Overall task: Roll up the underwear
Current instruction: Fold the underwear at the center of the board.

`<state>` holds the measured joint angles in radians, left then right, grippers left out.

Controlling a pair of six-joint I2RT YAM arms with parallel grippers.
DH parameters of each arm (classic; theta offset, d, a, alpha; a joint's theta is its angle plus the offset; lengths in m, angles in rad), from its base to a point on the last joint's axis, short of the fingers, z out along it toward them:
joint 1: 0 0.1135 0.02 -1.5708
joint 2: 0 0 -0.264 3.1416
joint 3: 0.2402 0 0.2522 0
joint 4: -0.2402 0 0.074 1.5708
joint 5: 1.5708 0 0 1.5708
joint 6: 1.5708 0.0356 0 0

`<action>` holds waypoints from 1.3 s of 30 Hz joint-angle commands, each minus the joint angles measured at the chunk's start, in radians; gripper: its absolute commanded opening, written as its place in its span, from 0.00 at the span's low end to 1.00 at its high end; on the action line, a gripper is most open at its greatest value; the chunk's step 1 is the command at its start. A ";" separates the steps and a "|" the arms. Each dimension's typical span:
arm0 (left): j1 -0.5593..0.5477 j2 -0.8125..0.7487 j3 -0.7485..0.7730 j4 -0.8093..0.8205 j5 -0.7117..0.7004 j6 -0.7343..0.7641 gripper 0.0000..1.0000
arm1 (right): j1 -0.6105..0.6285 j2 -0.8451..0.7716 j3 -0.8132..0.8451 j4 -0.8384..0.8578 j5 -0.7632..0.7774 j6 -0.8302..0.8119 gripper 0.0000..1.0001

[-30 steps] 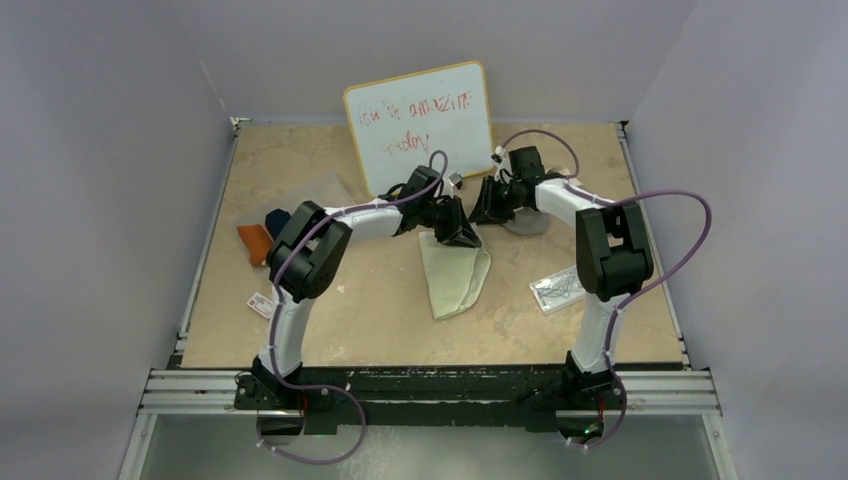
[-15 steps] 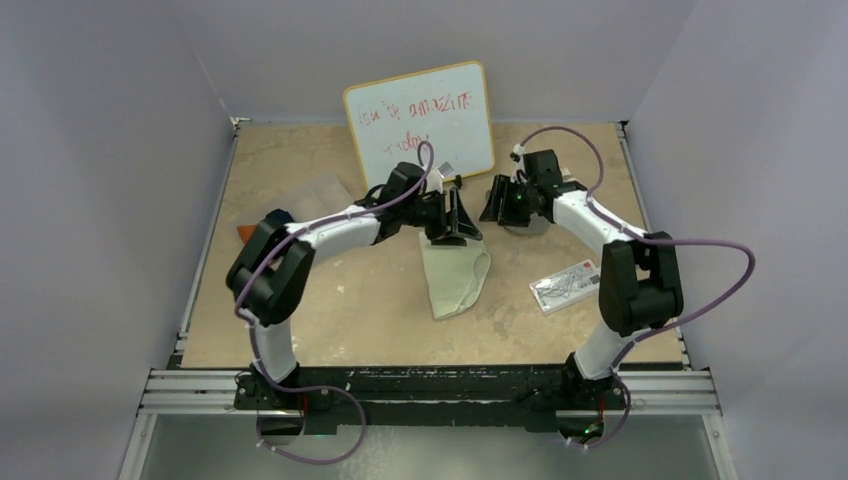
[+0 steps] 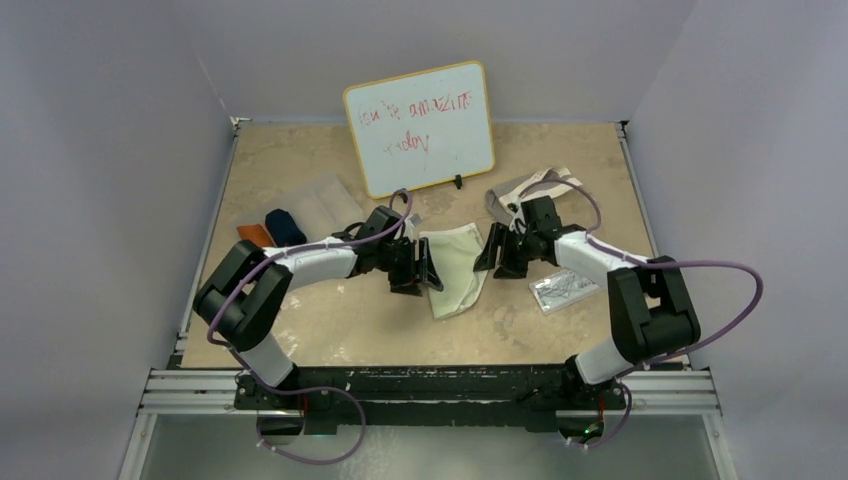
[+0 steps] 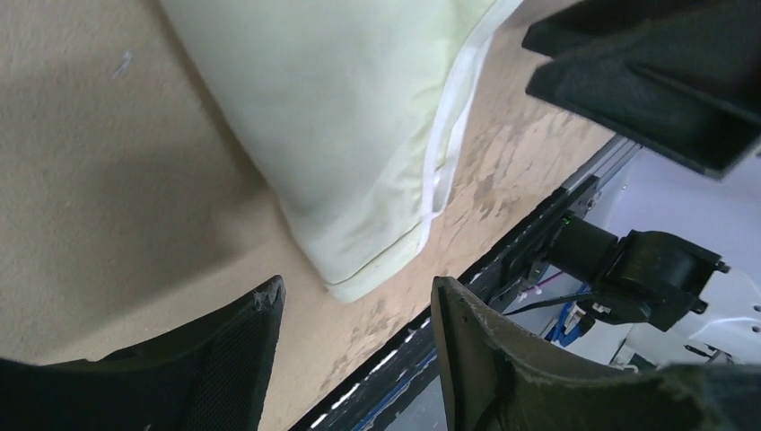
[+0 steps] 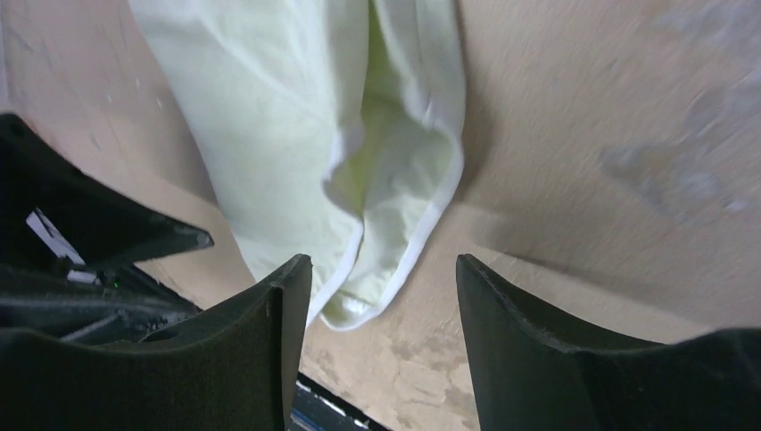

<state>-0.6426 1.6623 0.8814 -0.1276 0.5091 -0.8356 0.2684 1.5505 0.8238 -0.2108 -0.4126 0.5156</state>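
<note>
Left gripper point(image 3: 424, 270) and right gripper point(image 3: 496, 260), both spread, flank the cream underwear point(image 3: 456, 278).

A tan, mottled surface point(image 3: 380, 330) is enclosed on three sides by plain, pale lilac-grey walls point(image 3: 110, 150). A whiteboard point(image 3: 420, 125) with red handwriting is propped against the back wall. The near edge is bounded by a black rail with silver ends, below which a grey ledge point(image 3: 450, 450) is seen. Everything is lit softly and evenly.
</note>
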 commanded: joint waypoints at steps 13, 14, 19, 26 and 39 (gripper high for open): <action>-0.088 0.067 -0.036 -0.013 -0.071 -0.019 0.42 | 0.086 -0.121 -0.117 0.014 0.037 0.087 0.60; -0.091 0.069 -0.035 -0.015 -0.085 -0.019 0.38 | 0.086 -0.129 -0.112 0.010 0.043 0.088 0.60; -0.101 0.088 -0.026 -0.037 -0.147 0.000 0.20 | 0.086 -0.175 -0.099 -0.011 0.064 0.096 0.60; -0.102 0.069 -0.048 -0.043 -0.186 0.023 0.01 | 0.086 -0.214 -0.076 -0.049 0.080 0.096 0.60; -0.086 -0.179 -0.119 -0.427 -0.409 0.116 0.00 | 0.086 -0.229 -0.040 0.010 0.016 0.110 0.60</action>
<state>-0.7414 1.5837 0.7895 -0.3561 0.2604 -0.7498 0.3531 1.3514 0.7364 -0.2363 -0.3603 0.6041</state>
